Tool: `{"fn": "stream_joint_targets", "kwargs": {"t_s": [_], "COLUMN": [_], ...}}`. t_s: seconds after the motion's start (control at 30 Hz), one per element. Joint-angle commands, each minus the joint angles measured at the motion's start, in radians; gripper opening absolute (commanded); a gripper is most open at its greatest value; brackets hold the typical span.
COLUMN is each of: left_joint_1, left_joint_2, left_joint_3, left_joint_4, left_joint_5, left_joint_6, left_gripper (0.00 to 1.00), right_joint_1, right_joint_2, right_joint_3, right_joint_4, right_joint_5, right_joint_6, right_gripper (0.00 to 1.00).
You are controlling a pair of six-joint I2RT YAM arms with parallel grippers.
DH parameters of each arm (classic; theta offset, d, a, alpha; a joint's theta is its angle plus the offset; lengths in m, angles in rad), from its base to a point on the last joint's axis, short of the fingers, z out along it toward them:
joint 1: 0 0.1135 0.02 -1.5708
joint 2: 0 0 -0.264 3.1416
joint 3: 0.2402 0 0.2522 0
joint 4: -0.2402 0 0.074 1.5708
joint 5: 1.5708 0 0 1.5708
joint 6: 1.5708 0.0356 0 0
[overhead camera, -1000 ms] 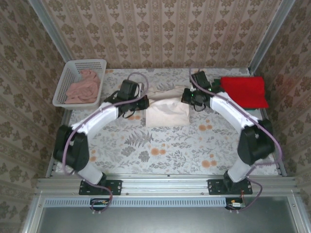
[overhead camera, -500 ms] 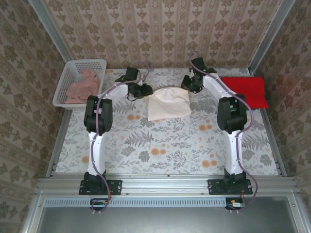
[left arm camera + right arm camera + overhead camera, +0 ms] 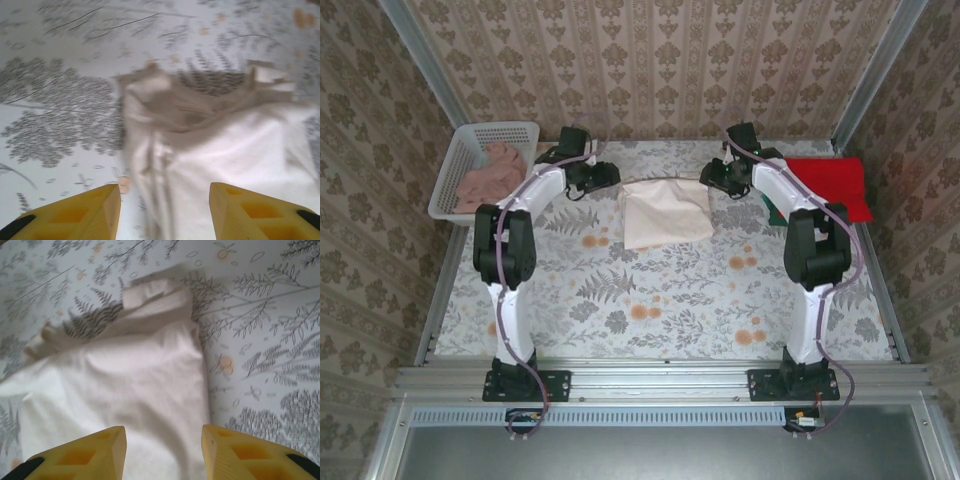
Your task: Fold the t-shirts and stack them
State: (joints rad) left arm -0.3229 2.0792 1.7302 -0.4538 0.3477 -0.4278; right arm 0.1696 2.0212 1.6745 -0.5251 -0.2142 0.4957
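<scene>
The cream-white t-shirt (image 3: 665, 215) lies folded on the flowered table (image 3: 650, 300), a little back of the middle. My left gripper (image 3: 611, 177) hovers at its far left corner, and my right gripper (image 3: 712, 180) at its far right corner. In the left wrist view the yellow fingers (image 3: 107, 205) stand apart over the cloth (image 3: 225, 150), so that gripper (image 3: 164, 192) is open and holds nothing. The right gripper (image 3: 162, 432) is likewise open above the shirt (image 3: 125, 375). A bright red t-shirt (image 3: 830, 185) lies folded at the far right, with a dark green edge (image 3: 772, 209) showing beside it.
A white lattice basket (image 3: 455, 170) holding pink cloth (image 3: 490, 178) stands at the far left corner. Patterned walls close in the back and both sides. A metal rail (image 3: 660, 380) runs along the near edge, where the arm bases are bolted.
Both grippers have opened and let go of the cream-white t-shirt. The arms have swung down and back toward the far side. The shirt now lies spread flatter on the table.
</scene>
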Motion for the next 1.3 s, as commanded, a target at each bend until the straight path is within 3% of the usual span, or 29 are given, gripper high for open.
{"fn": "stream_joint_targets", "kwargs": {"t_s": [0.0,0.17,0.3,0.33,0.4,0.5,0.57,0.7,0.9,0.97,1.03,1.1,1.2,1.27], "left_joint_1": [-0.081,-0.119,-0.090,-0.078,-0.055,-0.028,-0.019,-0.022,-0.080,-0.124,-0.180,-0.220,-0.265,-0.290], "left_joint_2": [0.015,0.202,0.281,0.297,0.323,0.344,0.333,0.263,0.109,0.059,0.030,0.022,0.067,0.111], "left_joint_3": [0.029,0.197,0.209,0.211,0.215,0.220,0.214,0.178,0.108,0.102,0.104,0.107,0.114,0.119], "left_joint_4": [0.052,0.021,0.045,0.048,0.045,0.026,0.023,0.015,-0.028,-0.048,-0.056,-0.037,0.026,0.070], "left_joint_5": [0.024,0.109,0.109,0.104,0.096,0.097,0.111,0.093,-0.020,-0.098,-0.176,-0.239,-0.196,-0.157], "left_joint_6": [0.061,0.061,0.049,0.049,0.046,0.049,0.052,0.071,0.108,0.134,0.156,0.161,0.190,0.214], "left_gripper": [0.47,0.35,0.34,0.34,0.33,0.32,0.32,0.34,0.39,0.46,0.55,0.60,0.69,0.76], "right_joint_1": [0.025,0.026,0.023,0.019,0.010,-0.001,-0.004,0.006,0.022,0.016,0.003,-0.014,-0.073,-0.133], "right_joint_2": [0.029,0.233,0.332,0.350,0.379,0.402,0.387,0.275,-0.019,-0.120,-0.181,-0.221,-0.218,-0.175], "right_joint_3": [-0.032,0.133,0.246,0.265,0.298,0.328,0.325,0.235,-0.019,-0.077,-0.088,-0.103,-0.090,-0.048], "right_joint_4": [0.176,0.166,0.123,0.116,0.112,0.107,0.103,0.124,0.103,0.048,-0.038,-0.082,-0.117,-0.139], "right_joint_5": [-0.061,-0.177,-0.156,-0.140,-0.149,-0.176,-0.177,-0.143,0.037,0.155,0.273,0.429,0.607,0.629], "right_joint_6": [0.025,0.080,0.089,0.092,0.090,0.083,0.079,0.069,-0.005,-0.061,-0.120,-0.170,-0.232,-0.261], "right_gripper": [0.41,0.33,0.35,0.38,0.56,0.62,0.71,0.76,0.77,0.85,0.99,1.00,1.00,1.00]}}
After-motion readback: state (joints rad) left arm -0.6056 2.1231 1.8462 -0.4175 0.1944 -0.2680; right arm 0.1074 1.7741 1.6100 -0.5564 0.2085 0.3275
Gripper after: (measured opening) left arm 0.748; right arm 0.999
